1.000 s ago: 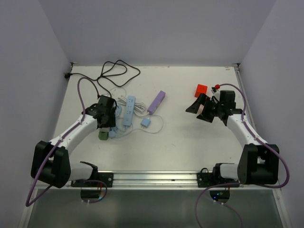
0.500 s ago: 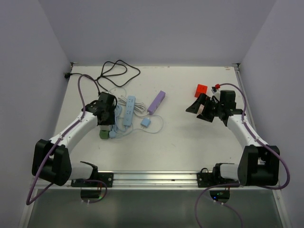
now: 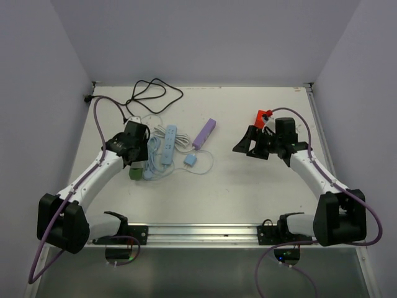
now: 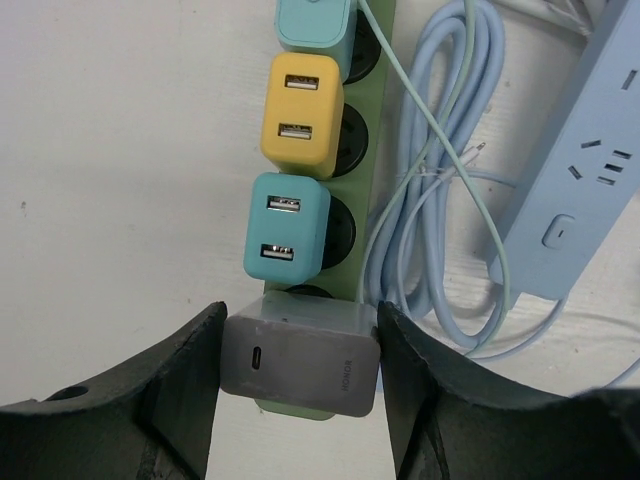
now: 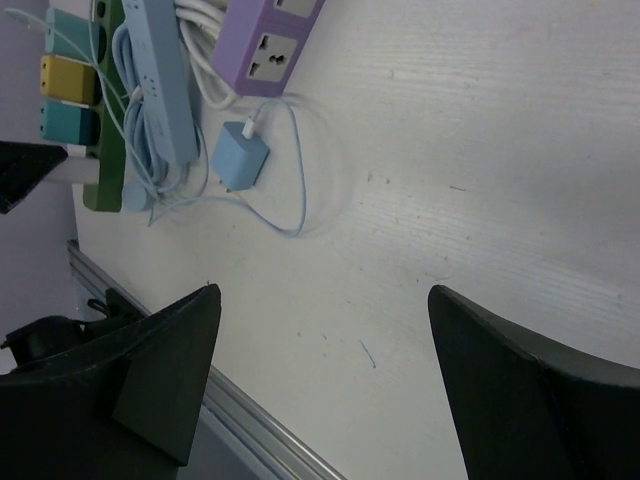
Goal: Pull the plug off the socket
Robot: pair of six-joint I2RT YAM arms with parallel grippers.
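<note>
A green socket strip [image 4: 365, 190] lies on the table with a yellow plug [image 4: 300, 115] and a teal plug [image 4: 288, 232] in it. At its near end sits a grey plug [image 4: 300, 360]. My left gripper [image 4: 300, 350] is shut on this grey plug, one finger pressed against each side. From above, the left gripper [image 3: 132, 158] covers the strip, and only the strip's green end [image 3: 134, 175] shows. My right gripper [image 3: 245, 144] hangs open over bare table to the right, holding nothing [image 5: 325, 291].
A blue power strip [image 3: 168, 144] with a coiled pale-blue cable [image 4: 440, 230] lies right beside the green one. A purple strip [image 3: 204, 133] and a small blue adapter [image 3: 190, 160] lie further right. A red block [image 3: 263, 116] sits behind the right arm, and a black cable [image 3: 152, 93] at the back.
My left gripper has closed onto the grey plug and its arm has shifted slightly. The right arm has swung left towards the table's middle, its jaws a little narrower.
</note>
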